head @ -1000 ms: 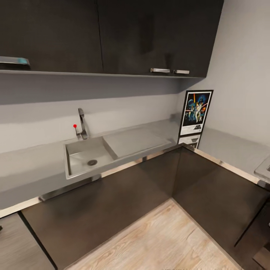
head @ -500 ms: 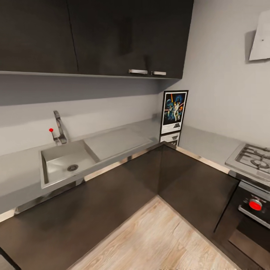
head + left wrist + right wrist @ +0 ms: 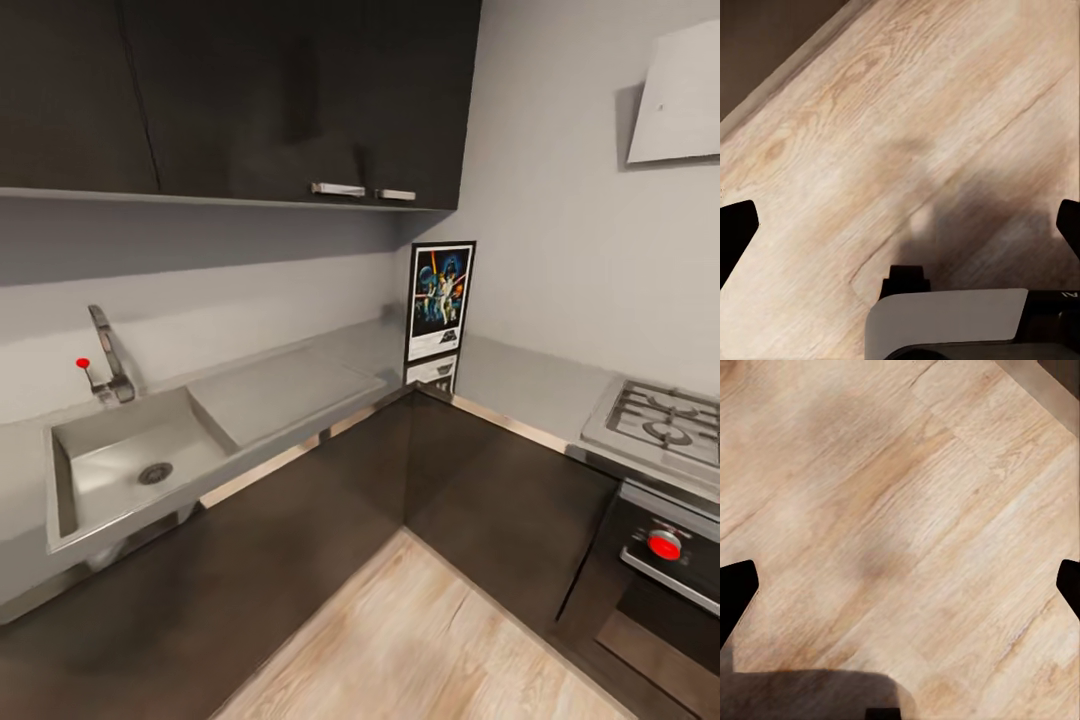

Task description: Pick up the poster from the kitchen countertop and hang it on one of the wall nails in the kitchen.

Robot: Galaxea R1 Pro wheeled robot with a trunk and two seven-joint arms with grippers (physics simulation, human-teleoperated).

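Note:
The poster (image 3: 440, 300) stands upright in the inner corner of the pale grey kitchen countertop (image 3: 290, 385), clear of the wall. It has a thin black frame, a white border and colourful figures on dark space. Its reflection lies on the worktop just below it. No wall nails can be made out on the pale grey wall. In the left wrist view my left gripper (image 3: 900, 229) is open, its dark fingertips (image 3: 735, 234) wide apart over the wooden floor. My right gripper (image 3: 900, 589) is likewise open over the floor, holding nothing.
A steel sink (image 3: 125, 470) with a chrome tap (image 3: 108, 352) is set into the left run of the worktop. A gas hob (image 3: 665, 420) and an oven with a red knob (image 3: 664, 545) stand at the right, under a pale hood (image 3: 680, 95). Dark wall cabinets (image 3: 290, 95) hang above. Wooden floor (image 3: 420, 640) lies between the dark base cabinets.
The whole picture has shifted left as the camera turned right. The hob, oven and hood have come into view. The poster stays in its corner.

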